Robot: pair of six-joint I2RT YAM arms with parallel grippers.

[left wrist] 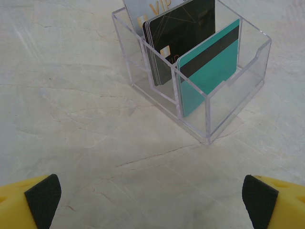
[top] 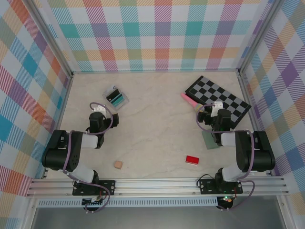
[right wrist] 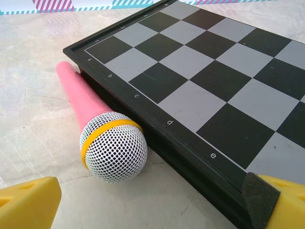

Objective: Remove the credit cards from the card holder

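— Entries, left side of the table point(top: 152, 124)?
— Item one: left gripper point(left wrist: 152, 198), jaws spread wide, nothing between the black pads point(left wrist: 44, 198); it sits low over bare table, pointing at item two.
— Item two?
— Card holder point(left wrist: 248, 81), clear plastic, slotted, open-topped, standing on the table just beyond the left gripper and apart from it. From above it sits in the left half, toward the back wall point(top: 116, 97).
— Contents?
— Three kinds of card on edge, each in its own slot. Silver card point(left wrist: 153, 7) marked "VIP", rearmost. Stack of black cards with gold chip, middle. Teal card point(left wrist: 209, 67) with black stripe, frontmost.
— Centre?
— Tan block point(top: 118, 165), small, near the front rail. Red block point(top: 192, 160), small and flat, right of centre.
— Right side?
— Microphone point(right wrist: 95, 119), pink body, yellow band, mesh head, lying against the edge of the chessboard point(right wrist: 200, 81), black and grey squares. Right gripper point(right wrist: 152, 198), jaws also spread wide and empty, close to the board's near edge. Grey-green flat piece point(top: 209, 141), partly under the right arm; type cannot be told.
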